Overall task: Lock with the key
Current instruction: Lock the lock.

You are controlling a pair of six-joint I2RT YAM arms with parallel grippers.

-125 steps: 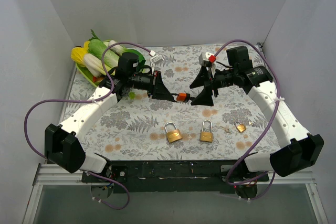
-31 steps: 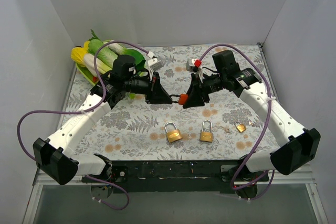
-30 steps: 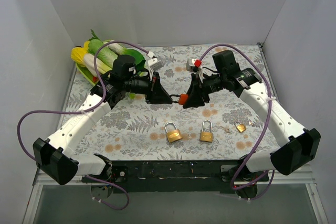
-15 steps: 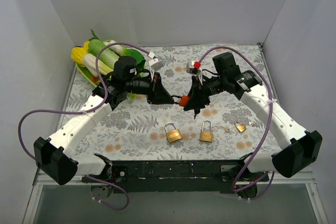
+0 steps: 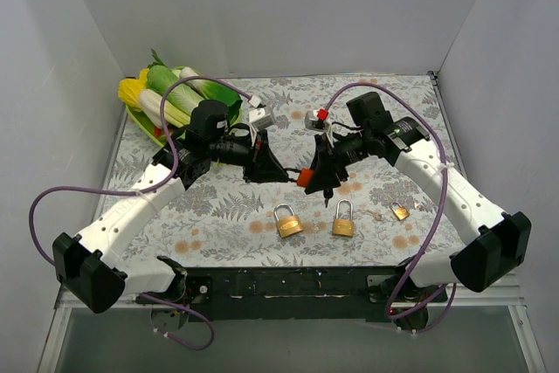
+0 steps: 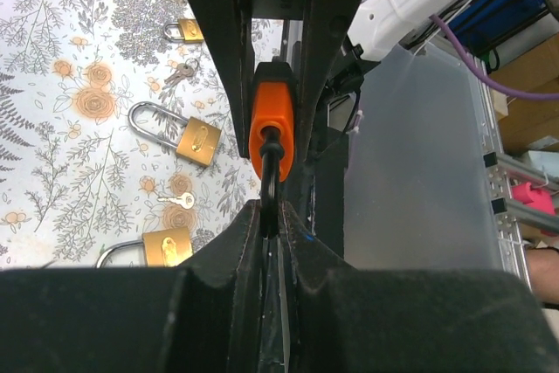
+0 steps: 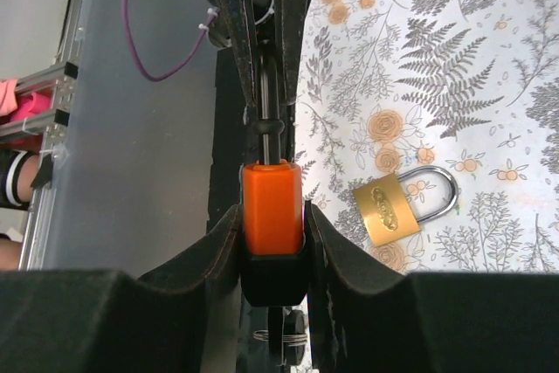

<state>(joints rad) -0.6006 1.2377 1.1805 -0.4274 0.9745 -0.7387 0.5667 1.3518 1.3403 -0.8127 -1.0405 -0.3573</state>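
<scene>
An orange padlock (image 5: 303, 178) hangs in the air between both arms, above the flowered table (image 5: 218, 207). My right gripper (image 7: 272, 212) is shut on its orange body (image 7: 272, 185). The left gripper (image 6: 271, 216) is shut on the lock's thin black shackle (image 6: 270, 176), with the body (image 6: 272, 120) just beyond its tips. A dark key (image 7: 278, 338) with a wire ring sticks out of the lock's black base, behind the right jaws. From above, the key (image 5: 325, 196) points down toward the table.
Two brass padlocks (image 5: 286, 221) (image 5: 343, 223) lie on the table under the grippers. A smaller one (image 5: 400, 211) lies to the right, with a loose small key (image 5: 376, 214) beside it. A pile of toy vegetables (image 5: 166, 98) fills the back left corner.
Both arms have carried the orange padlock nearer and lower over the table. The right wrist has turned, so the key now points downward. The left grip is unchanged; the right gripper has closed on the lock.
</scene>
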